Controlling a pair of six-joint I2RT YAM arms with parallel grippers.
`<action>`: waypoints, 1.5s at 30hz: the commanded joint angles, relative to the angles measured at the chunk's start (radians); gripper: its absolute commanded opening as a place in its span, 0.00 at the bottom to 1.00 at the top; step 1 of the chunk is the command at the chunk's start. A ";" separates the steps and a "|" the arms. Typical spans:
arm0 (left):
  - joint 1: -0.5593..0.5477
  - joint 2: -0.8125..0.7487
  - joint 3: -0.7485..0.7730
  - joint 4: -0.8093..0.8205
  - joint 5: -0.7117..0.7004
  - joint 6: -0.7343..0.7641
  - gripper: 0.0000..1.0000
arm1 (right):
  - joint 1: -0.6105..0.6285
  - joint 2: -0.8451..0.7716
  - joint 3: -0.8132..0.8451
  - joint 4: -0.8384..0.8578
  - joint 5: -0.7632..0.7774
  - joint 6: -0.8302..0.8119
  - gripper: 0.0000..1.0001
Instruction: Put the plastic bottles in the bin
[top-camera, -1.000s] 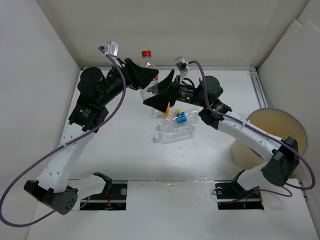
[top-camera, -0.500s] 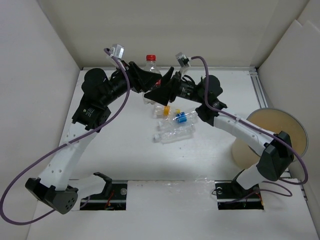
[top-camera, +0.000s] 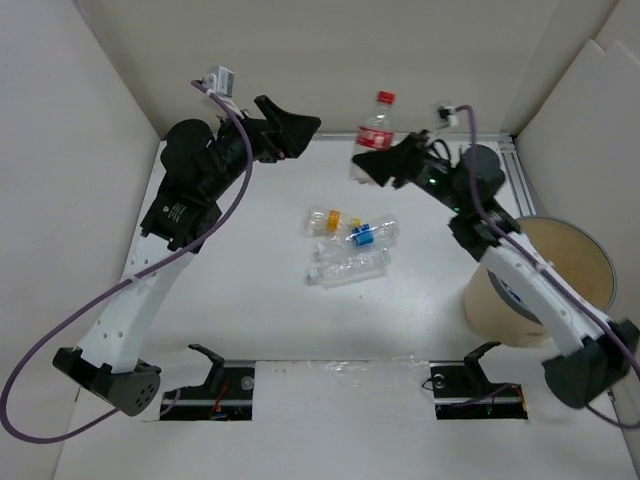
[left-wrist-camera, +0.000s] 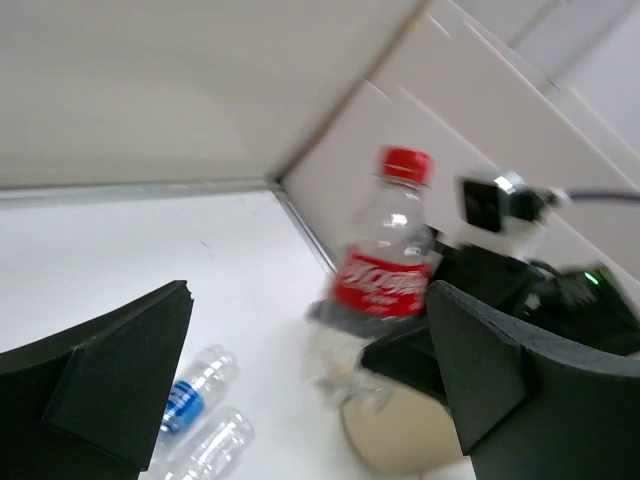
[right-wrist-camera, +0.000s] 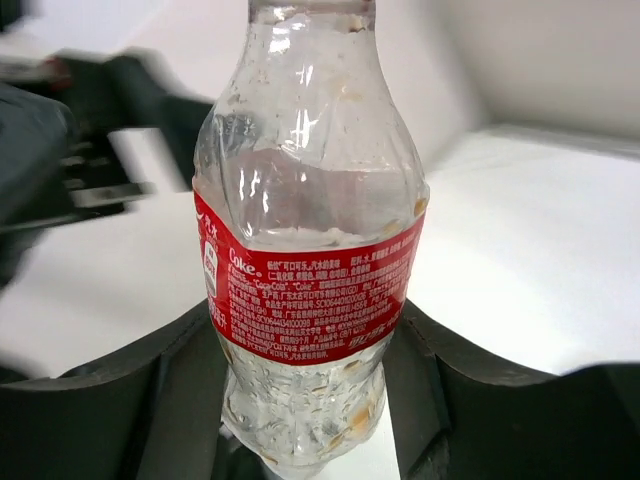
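Bottle of clear thin plastic with a red label and a red cap (right-wrist-camera: 305, 290) stands upright between the black fingers (right-wrist-camera: 150, 400) of my right end effector (right-wrist-camera: 300, 380), which is closed on its lower body, at the bottom of the label band and just below. From above it appears lifted over the far side of the white worktop (top-camera: 250, 300), well apart from the round tan bin (top-camera: 495, 310) at the near right. It looks empty, and its walls are dented and rippled, so I judge it very light and soft. A hard squeeze would cave it in, and it could twist or slip on the smooth film of the label. The best hold, I think, is low on the body as now, or up at the stiffer shoulder, with modest force. My left end effector (top-camera: 293, 135) is spread wide with nothing in it, raised near the back wall. Below, lying close together mid-worktop, are a bottle with a yellow-orange cap (top-camera: 324, 220), a bottle with a blue label (top-camera: 368, 235) and a plain clear bottle (top-camera: 350, 268).
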 joint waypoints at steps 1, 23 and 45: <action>0.001 0.019 0.122 -0.096 -0.233 0.035 1.00 | -0.109 -0.281 -0.040 -0.319 0.302 -0.125 0.00; -0.020 0.251 -0.017 -0.209 -0.267 0.077 1.00 | -0.494 -0.848 -0.109 -1.222 1.166 0.024 1.00; -0.020 0.343 -0.223 -0.229 -0.230 -0.727 1.00 | -0.494 -0.867 -0.140 -1.060 0.834 -0.061 1.00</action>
